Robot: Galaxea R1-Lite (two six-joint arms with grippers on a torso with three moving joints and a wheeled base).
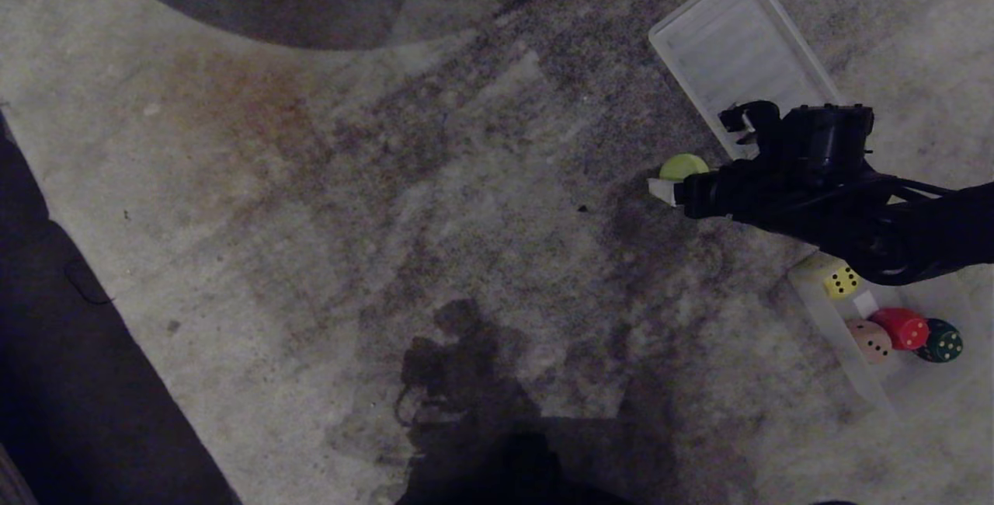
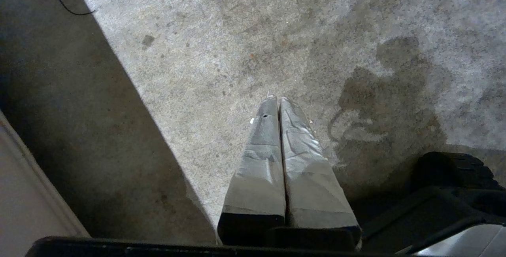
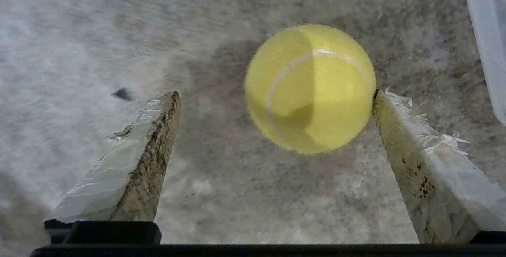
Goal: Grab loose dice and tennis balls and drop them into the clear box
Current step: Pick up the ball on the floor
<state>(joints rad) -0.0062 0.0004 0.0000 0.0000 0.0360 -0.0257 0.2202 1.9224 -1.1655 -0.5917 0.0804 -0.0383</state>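
— Right wrist view: how does the right gripper stand?
— Spread wide around a tennis ball on the carpet, one finger touching it.
— And the dice?
— In the clear box; left gripper closed.

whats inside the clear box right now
The clear box holds four dice: yellow, peach, red and dark green. The robot's right arm covers its far end.

A yellow-green tennis ball lies on the carpet. The clear box holds yellow, peach, red and dark green dice.
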